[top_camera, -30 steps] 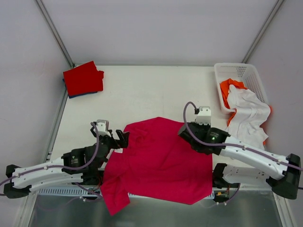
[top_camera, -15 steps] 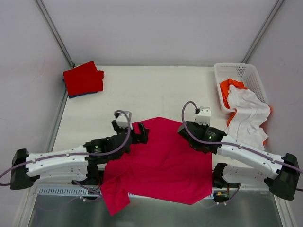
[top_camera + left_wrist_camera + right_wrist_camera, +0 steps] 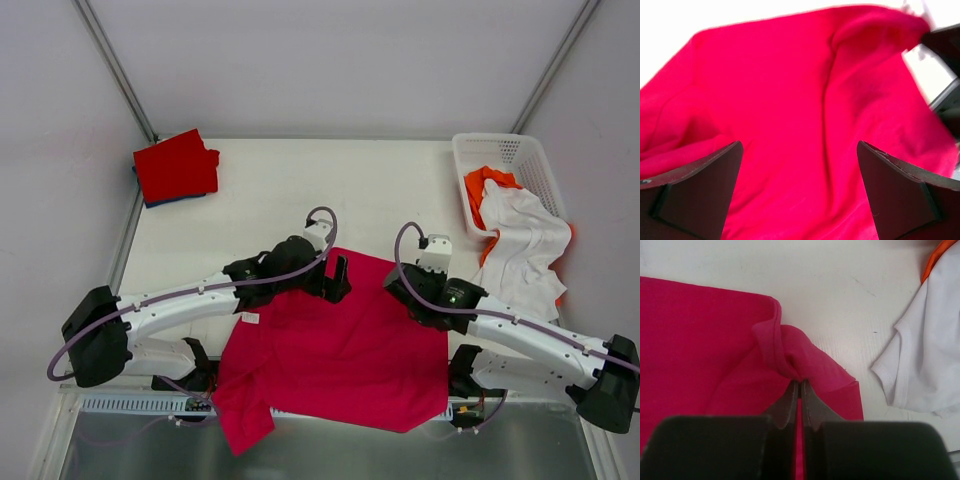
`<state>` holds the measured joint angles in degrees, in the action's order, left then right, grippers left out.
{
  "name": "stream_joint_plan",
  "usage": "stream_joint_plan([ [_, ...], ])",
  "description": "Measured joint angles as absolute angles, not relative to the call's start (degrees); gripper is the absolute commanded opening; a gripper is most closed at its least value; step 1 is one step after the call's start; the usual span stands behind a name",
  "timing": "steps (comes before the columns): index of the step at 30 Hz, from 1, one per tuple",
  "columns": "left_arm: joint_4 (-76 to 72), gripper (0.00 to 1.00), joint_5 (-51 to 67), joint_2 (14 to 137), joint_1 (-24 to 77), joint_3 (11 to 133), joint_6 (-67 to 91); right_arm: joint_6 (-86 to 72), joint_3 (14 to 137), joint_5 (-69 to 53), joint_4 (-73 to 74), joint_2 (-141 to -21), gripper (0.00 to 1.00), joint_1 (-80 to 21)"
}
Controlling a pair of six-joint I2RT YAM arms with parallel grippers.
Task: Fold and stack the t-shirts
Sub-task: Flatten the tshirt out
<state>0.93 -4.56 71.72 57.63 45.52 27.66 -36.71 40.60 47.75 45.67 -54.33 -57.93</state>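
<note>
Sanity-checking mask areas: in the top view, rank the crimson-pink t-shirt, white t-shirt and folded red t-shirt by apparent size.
1. crimson-pink t-shirt, clearly the largest.
2. white t-shirt, draped and bunched.
3. folded red t-shirt, smallest, only about half the size of the white one.

Left wrist view is pretty soft, and the crimson-pink t-shirt (image 3: 805, 115) runs off the left and bottom edges there, so no full outline. From above, the left gripper (image 3: 338, 280) sits over the shirt's far edge and hides whatever's under it. The right gripper (image 3: 800, 385) is clamped on a fold, and the pinched bit is lost between its fingers. The white t-shirt (image 3: 930, 340) is chopped by the right edge, and it buries most of the orange t-shirt (image 3: 485, 180) in the basket (image 3: 500, 145). The blue t-shirt (image 3: 165, 202) is just a sliver under the red t-shirt (image 3: 177, 165). The neck tag (image 3: 250, 318) is too tiny to read.
</note>
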Motion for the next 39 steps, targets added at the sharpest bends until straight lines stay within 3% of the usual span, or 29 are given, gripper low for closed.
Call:
stream_joint_plan([
  [11,13.74,0.98,-12.71,77.89,55.51,45.50,25.54,-37.98,37.82,45.01,44.40,-52.77,0.01,-57.87],
  [26,15.55,0.93,-18.24,83.35,53.17,45.41,22.68,-38.39,36.21,42.06,40.77,-52.95,0.01,-57.89],
  [39,15.29,0.76,-20.38,84.86,53.21,47.77,22.65,-38.39,35.97,40.58,37.15,-57.49,0.01,-57.89],
])
